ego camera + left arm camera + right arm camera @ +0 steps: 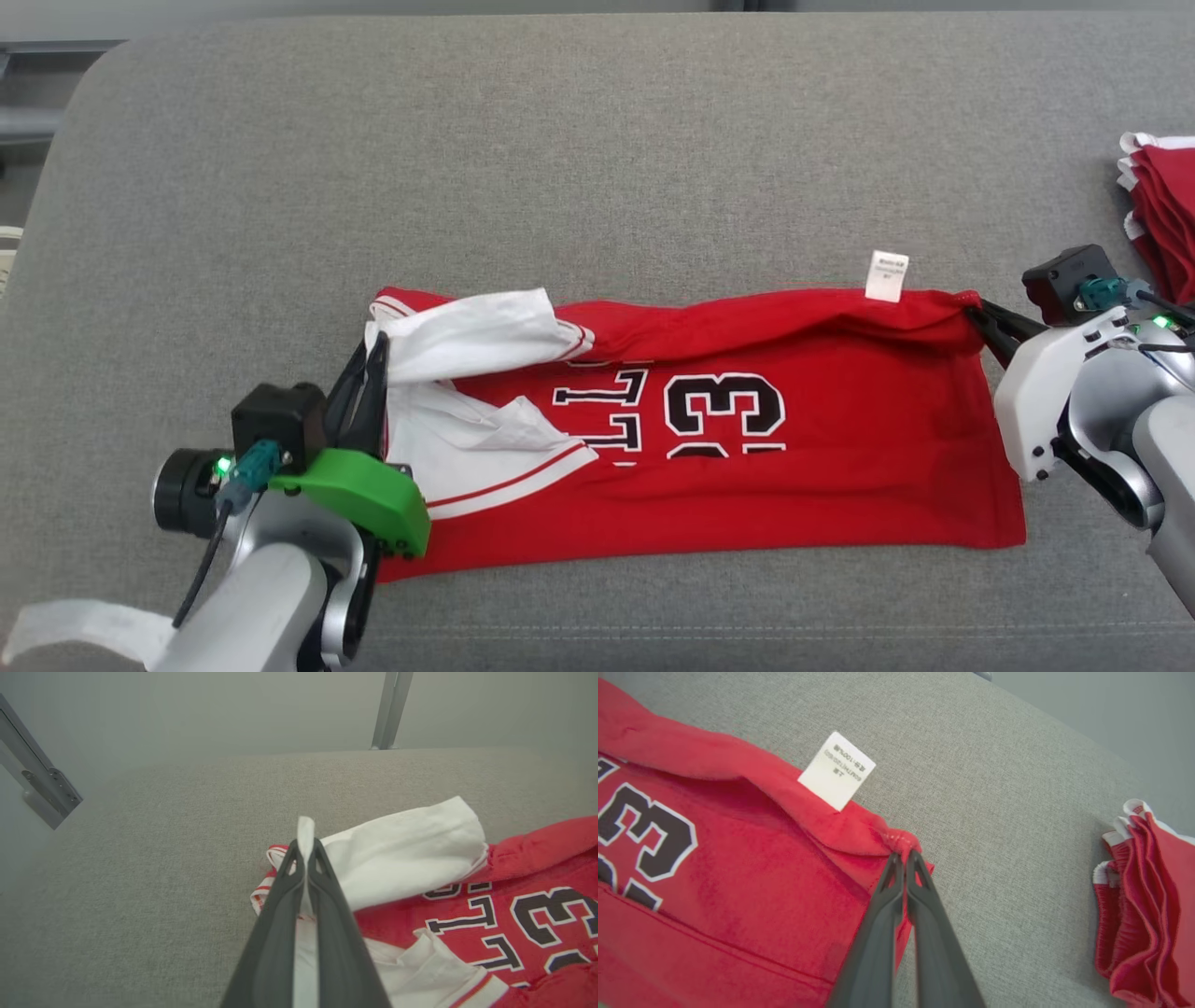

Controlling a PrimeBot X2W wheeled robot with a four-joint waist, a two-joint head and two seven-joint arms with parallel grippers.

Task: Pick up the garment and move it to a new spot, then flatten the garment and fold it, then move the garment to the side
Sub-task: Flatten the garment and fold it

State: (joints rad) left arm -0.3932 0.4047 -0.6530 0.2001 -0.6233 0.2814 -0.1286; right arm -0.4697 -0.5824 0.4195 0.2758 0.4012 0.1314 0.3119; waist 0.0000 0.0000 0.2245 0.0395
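L tool (377, 343) dark, green cover (359, 487), R tool (973, 310) white cover (1034, 392), silver arms (266, 597)

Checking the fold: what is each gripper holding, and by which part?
Both hold the red jersey: the left gripper pinches white fabric at its left end, the right gripper its right corner near the label.

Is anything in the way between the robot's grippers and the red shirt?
No, nothing. Both pairs of jaws are shut on the shirt: the left gripper on its white end, the right gripper on a red corner.
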